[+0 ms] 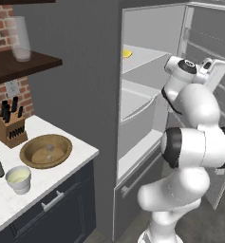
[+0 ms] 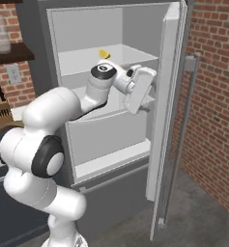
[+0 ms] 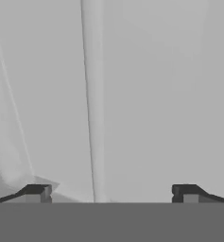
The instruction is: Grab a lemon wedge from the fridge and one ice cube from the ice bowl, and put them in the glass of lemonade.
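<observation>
Reaching toward inner side of open fridge (image 2: pixel 113 31) door; gripper (image 3: pixel 108 193) spread wide, holding nothing.

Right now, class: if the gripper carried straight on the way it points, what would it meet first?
The open gripper faces the pale inner side of the fridge door; it would likely meet that first, not the lemon wedge.

The gripper (image 3: pixel 111 193) has its two dark fingertips (image 3: pixel 37 193) far apart (jaws wide), facing the pale grey inner side of the fridge (image 3: pixel 146 94) door, nothing between them.
</observation>
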{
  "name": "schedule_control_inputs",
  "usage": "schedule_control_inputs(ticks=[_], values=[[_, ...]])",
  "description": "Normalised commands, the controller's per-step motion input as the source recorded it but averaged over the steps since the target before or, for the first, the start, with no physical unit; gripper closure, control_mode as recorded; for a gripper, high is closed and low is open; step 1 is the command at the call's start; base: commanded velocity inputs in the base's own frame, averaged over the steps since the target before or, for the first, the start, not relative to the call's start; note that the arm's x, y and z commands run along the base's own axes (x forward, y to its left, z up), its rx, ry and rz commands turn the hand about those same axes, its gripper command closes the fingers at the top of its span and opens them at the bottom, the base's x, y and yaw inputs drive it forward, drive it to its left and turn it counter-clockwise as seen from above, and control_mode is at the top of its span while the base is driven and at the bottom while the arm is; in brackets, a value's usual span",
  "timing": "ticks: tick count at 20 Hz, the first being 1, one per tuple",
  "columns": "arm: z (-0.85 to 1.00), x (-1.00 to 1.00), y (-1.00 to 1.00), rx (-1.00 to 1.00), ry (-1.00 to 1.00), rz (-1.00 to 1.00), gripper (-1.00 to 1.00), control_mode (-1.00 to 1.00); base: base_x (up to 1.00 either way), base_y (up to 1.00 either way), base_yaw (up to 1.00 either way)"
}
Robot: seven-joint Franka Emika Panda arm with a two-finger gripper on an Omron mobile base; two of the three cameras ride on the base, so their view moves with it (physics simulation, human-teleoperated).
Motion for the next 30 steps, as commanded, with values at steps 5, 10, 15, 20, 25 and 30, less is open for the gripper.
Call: schedule_control_inputs(ticks=[5,10,15,20,25,30], values=[[-0.13,-0.03,-0.8,0.0,-0.06,0.04,-1.0,-1.0,0.0,0.0,0.0],[0.0,0.0,-0.79,0.0,-0.11,0.04,-1.0,-1.0,0.0,0.0,0.0],[0.17,0.0,-0.73,0.0,-0.19,0.06,-1.0,-1.0,0.0,0.0,0.0],[0.23,-0.08,-0.46,0.02,-0.24,0.12,-1.0,-1.0,0.0,0.0,0.0],[0.54,-0.72,0.15,0.0,-0.31,0.26,-1.0,-1.0,0.0,0.0,0.0],[0.49,-1.0,0.28,0.0,-0.35,0.27,-1.0,-1.0,0.0,0.0,0.0]])
